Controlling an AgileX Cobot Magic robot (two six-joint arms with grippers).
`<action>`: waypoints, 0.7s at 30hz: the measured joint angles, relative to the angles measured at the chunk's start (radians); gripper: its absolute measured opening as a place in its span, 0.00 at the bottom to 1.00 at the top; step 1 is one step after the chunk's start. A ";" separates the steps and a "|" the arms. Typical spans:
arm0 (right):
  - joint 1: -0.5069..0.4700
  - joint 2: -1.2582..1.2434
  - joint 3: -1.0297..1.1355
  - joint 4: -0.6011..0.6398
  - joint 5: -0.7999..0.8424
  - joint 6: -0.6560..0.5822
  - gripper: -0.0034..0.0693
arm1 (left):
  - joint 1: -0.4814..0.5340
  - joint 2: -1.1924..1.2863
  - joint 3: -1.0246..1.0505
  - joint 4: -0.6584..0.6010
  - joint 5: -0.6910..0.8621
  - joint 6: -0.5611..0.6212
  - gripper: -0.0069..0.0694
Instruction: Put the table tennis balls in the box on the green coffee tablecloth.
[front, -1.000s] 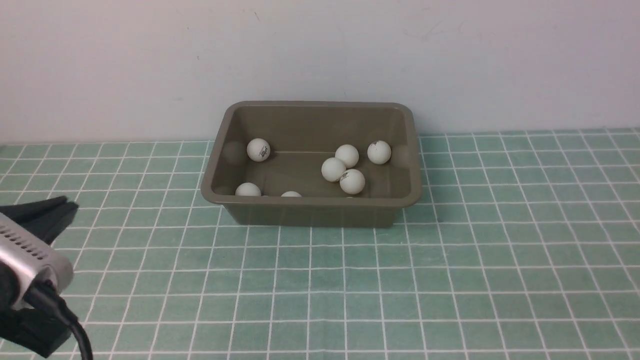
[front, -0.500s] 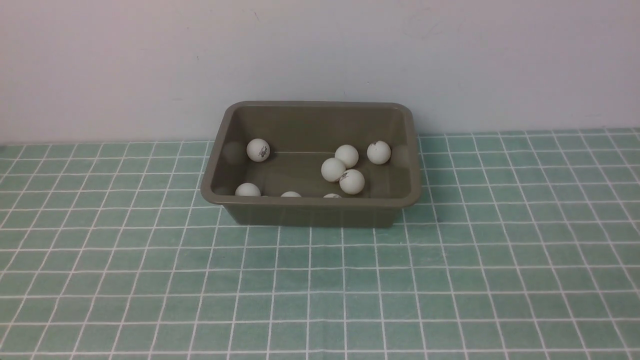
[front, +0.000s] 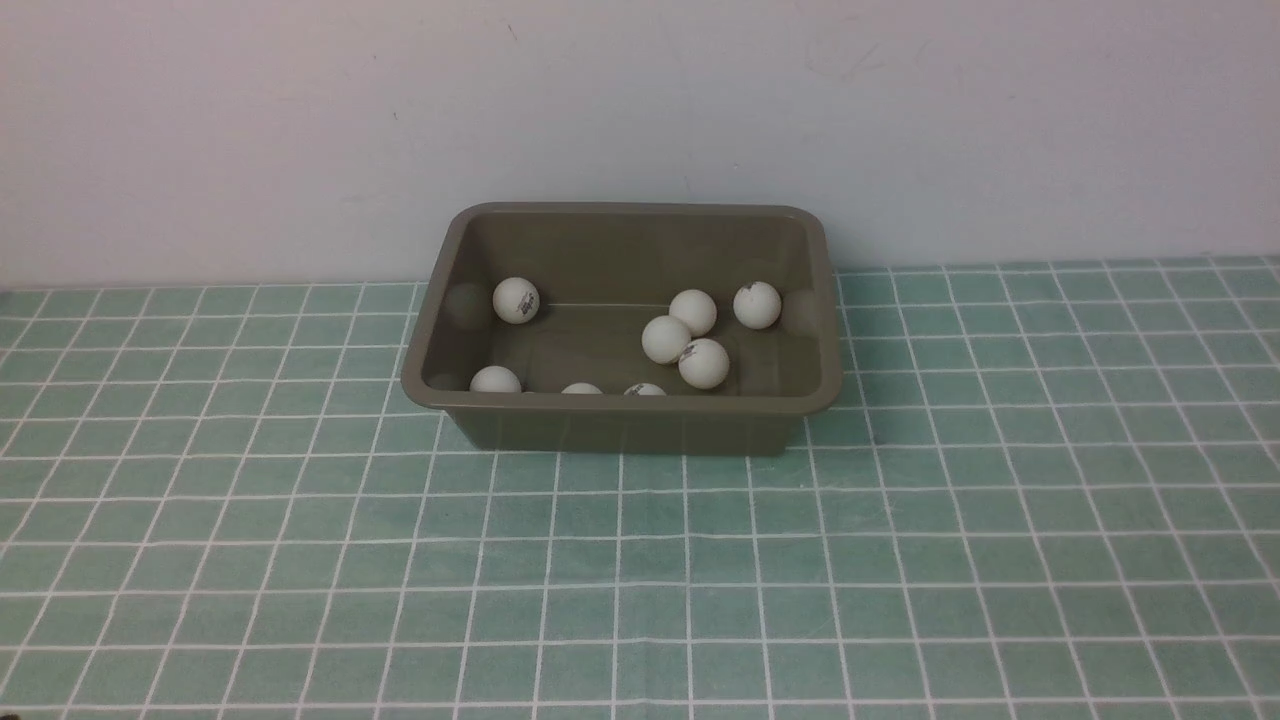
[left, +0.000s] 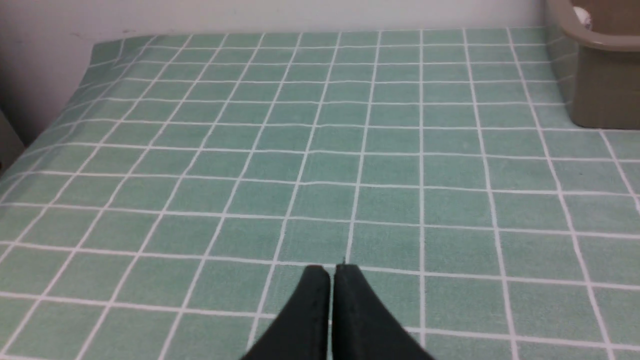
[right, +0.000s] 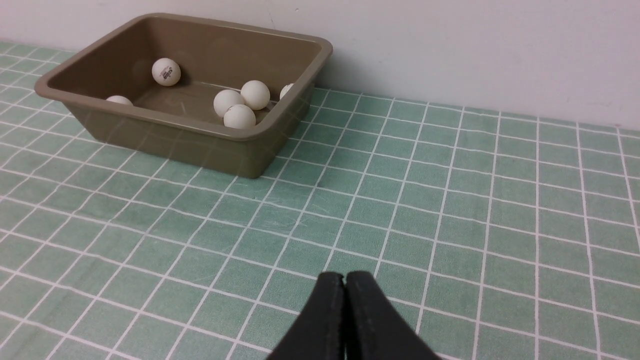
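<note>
Every visible table tennis ball (front: 703, 363) lies inside the box (front: 620, 403); both jaws pressed together, empty; task looks finished; nothing remains but retreat.

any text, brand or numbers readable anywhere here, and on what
Nothing can be read.
Small white ball by the far left wall of the olive-brown plastic box: dark printed logo, too blurred to read.
Near white ball of the middle cluster: dark mark, too small to read.
Mint-green gridded tablecloth: no text.
</note>
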 joint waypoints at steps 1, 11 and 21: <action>0.000 0.000 0.000 0.000 0.000 0.000 0.03 | -0.018 0.000 0.000 0.000 0.000 0.000 0.09; 0.000 0.000 0.000 0.000 0.000 0.000 0.03 | -0.065 0.000 0.000 0.000 0.000 0.000 0.09; 0.000 0.000 0.000 0.000 0.000 0.000 0.03 | -0.065 0.000 0.000 0.000 0.000 0.000 0.09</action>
